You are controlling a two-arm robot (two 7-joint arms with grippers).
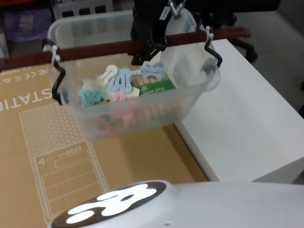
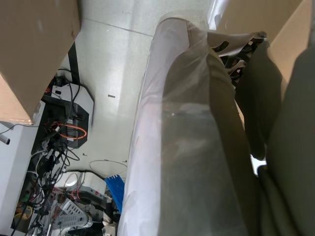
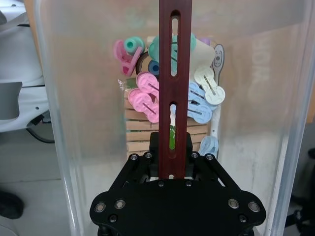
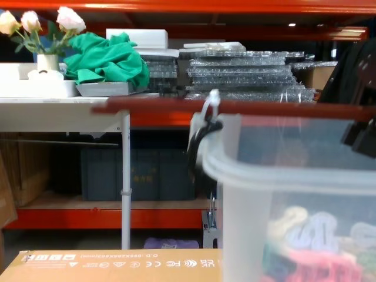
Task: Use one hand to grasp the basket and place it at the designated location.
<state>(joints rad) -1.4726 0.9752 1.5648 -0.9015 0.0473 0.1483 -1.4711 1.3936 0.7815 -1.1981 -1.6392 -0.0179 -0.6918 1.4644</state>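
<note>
The basket (image 1: 142, 111), a clear plastic tub, hangs in the air above the seam between a cardboard sheet and a white table. It holds pastel clips (image 1: 121, 78) and wooden pegs. Its long reddish-brown handle (image 1: 95, 49) runs across the top, tied on with white zip ties (image 1: 56, 52). My right gripper (image 1: 151, 46) comes down from above and is shut on the middle of the handle. In the right wrist view the black jaws (image 3: 172, 147) clamp the handle (image 3: 172, 73) over the clips. The chest view shows the basket (image 4: 282, 194) close, at lower right, under its handle (image 4: 258, 107).
A white table (image 1: 247, 118) lies to the right, and a printed cardboard sheet (image 1: 57, 156) covers the left. Across the room, a white table (image 4: 64, 108) carries flowers and green cloth, with dark blue crates (image 4: 141, 173) on a shelf behind. Cables (image 2: 54, 147) lie on the floor.
</note>
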